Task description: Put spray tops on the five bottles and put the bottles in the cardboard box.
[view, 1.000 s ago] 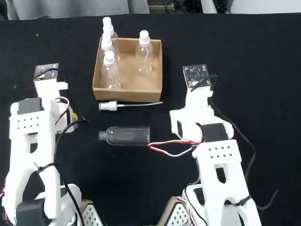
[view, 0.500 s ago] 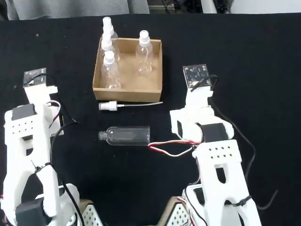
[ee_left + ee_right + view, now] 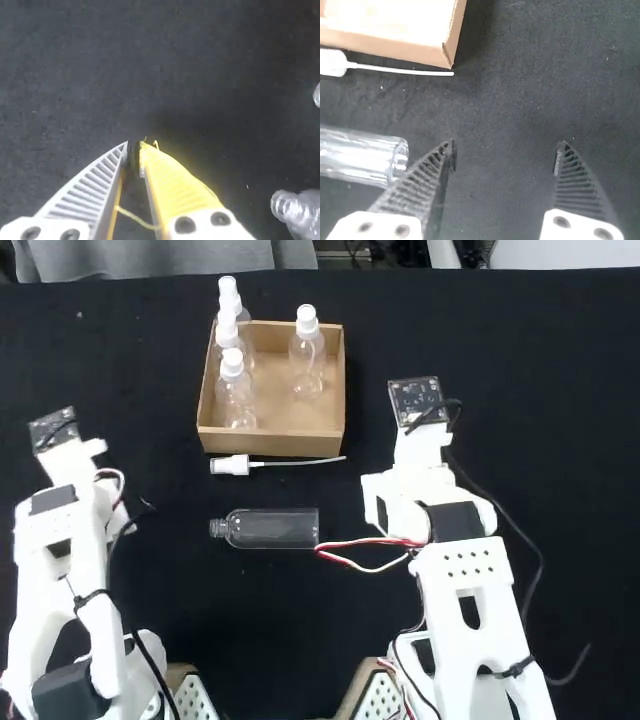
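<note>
A clear bottle (image 3: 265,528) without a top lies on its side on the black table, neck toward the left arm (image 3: 60,520). A loose spray top (image 3: 232,465) with a long tube lies between it and the cardboard box (image 3: 205,410). Several capped bottles (image 3: 305,345) stand in the box. My left gripper (image 3: 134,150) is shut on nothing over bare cloth, with the bottle's threaded neck (image 3: 295,210) off to one side. My right gripper (image 3: 502,147) is open above the cloth beside the bottle's base (image 3: 365,160), near the spray top's tube (image 3: 400,70) and a box corner (image 3: 447,52).
The right arm (image 3: 430,510) stands just right of the lying bottle, its red and white wires (image 3: 360,555) trailing close to the bottle's base. Black cloth covers the table, with free room on the far right and far left.
The left arm has swung to the left and back, away from the lying bottle. The right arm, the bottle and the spray top have not moved.
</note>
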